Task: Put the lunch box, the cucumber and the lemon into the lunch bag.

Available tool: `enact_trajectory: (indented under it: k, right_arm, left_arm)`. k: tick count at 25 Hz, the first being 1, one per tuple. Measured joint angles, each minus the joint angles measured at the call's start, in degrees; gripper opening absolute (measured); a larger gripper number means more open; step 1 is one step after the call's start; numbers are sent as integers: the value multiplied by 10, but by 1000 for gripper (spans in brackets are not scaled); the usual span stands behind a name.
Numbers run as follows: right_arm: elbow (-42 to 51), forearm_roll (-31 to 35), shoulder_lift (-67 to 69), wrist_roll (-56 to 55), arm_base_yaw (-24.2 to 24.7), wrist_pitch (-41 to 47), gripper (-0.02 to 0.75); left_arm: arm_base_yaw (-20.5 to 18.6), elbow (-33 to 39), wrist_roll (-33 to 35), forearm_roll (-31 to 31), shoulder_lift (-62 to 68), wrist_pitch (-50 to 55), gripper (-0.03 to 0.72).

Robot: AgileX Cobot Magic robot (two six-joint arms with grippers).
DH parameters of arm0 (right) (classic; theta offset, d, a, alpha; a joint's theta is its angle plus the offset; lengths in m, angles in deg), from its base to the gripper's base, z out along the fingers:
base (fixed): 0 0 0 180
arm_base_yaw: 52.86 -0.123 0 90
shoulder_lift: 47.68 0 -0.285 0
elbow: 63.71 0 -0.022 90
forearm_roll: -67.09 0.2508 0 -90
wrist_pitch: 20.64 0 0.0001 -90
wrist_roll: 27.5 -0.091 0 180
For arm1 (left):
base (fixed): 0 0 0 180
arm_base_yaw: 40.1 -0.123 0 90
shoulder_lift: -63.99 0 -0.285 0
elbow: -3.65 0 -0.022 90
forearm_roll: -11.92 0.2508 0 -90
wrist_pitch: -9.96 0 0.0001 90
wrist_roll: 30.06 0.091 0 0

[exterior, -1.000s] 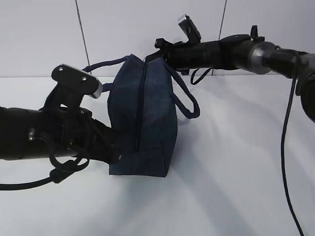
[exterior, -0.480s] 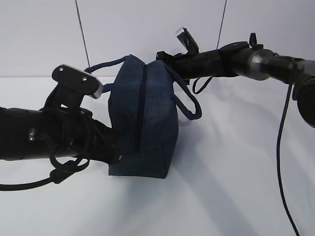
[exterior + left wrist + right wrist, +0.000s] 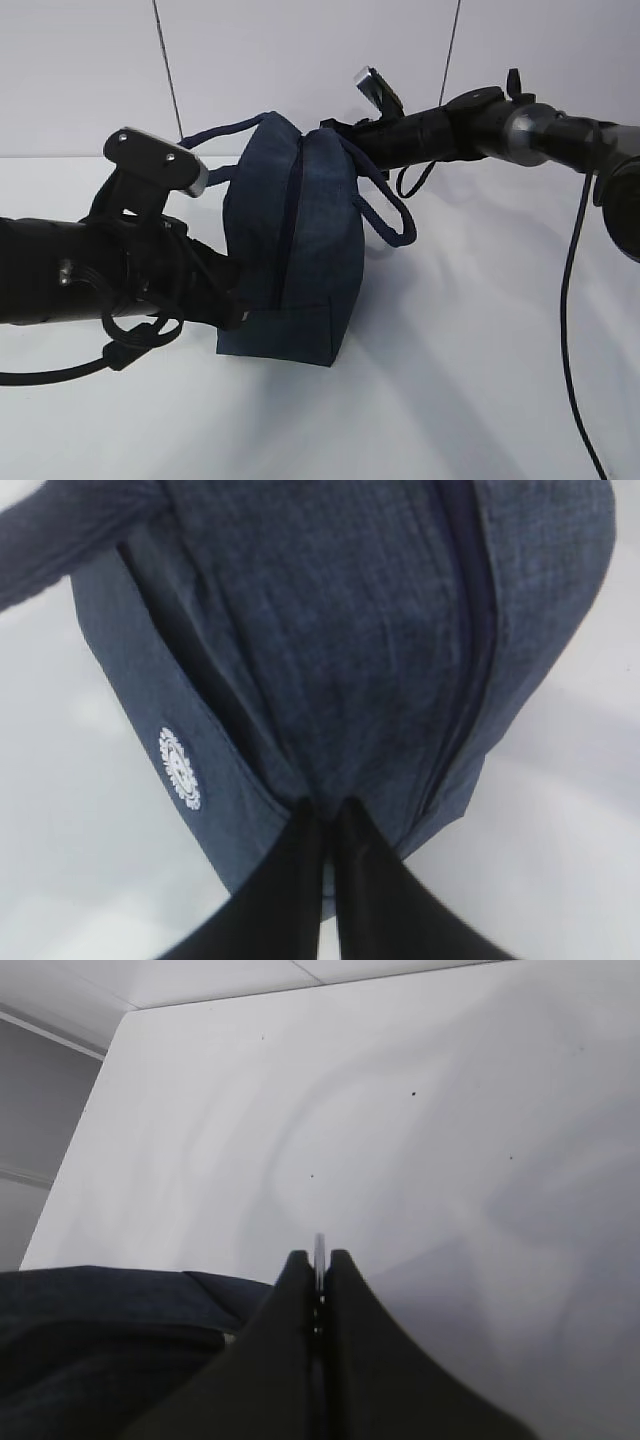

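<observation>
The dark navy lunch bag [image 3: 300, 240] stands on the white table with its zipper line [image 3: 288, 220] facing me. My left gripper [image 3: 236, 300] is shut on the fabric of the bag's lower left end. In the left wrist view the fingertips [image 3: 327, 815] pinch the cloth beside the white emblem [image 3: 180, 768]. My right gripper [image 3: 326, 130] is at the bag's top far end, shut on the thin silver zipper pull [image 3: 318, 1248]. The bag also shows at the lower left of the right wrist view [image 3: 100, 1330]. The lunch box, cucumber and lemon are out of view.
One loop handle [image 3: 390, 210] hangs off the bag's right side, the other [image 3: 215, 130] sticks out left behind my left wrist camera. A black cable [image 3: 575, 300] hangs from the right arm. The grey wall stands close behind the table [image 3: 470, 400].
My right gripper has moved down with the pull, and the bag's top has come down a little with it. The left arm has held still.
</observation>
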Motion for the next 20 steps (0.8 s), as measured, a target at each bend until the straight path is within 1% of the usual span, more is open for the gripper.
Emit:
enact_trajectory:
  k: [5, 7, 9, 12, 13, 15, 20]
  right_arm:
    - [-3, -7, 0, 0, 1, 21, -13]
    - [-14, -20, 1, 0, 2, 36, -13]
    - [-39, -55, 3, 0, 5, 64, -13]
    - [-101, -146, 6, 2, 10, 133, -13]
    - [-124, -180, 6, 2, 11, 154, -13]
    - [-162, -221, 6, -2, 16, 177, -13]
    - [-199, -244, 6, -13, 25, 197, -13]
  left_arm:
    - [0, 0, 0, 0, 0, -4, -6]
    - [0, 0, 0, 0, 0, -7, -6]
    - [0, 1, 0, 0, 0, -18, -6]
    - [-3, 1, 0, 0, 0, -39, -6]
    - [-8, 1, 0, 0, 0, -45, -6]
    - [-23, 1, 0, 0, 0, -54, -6]
    - [-65, 1, 0, 0, 1, -68, -6]
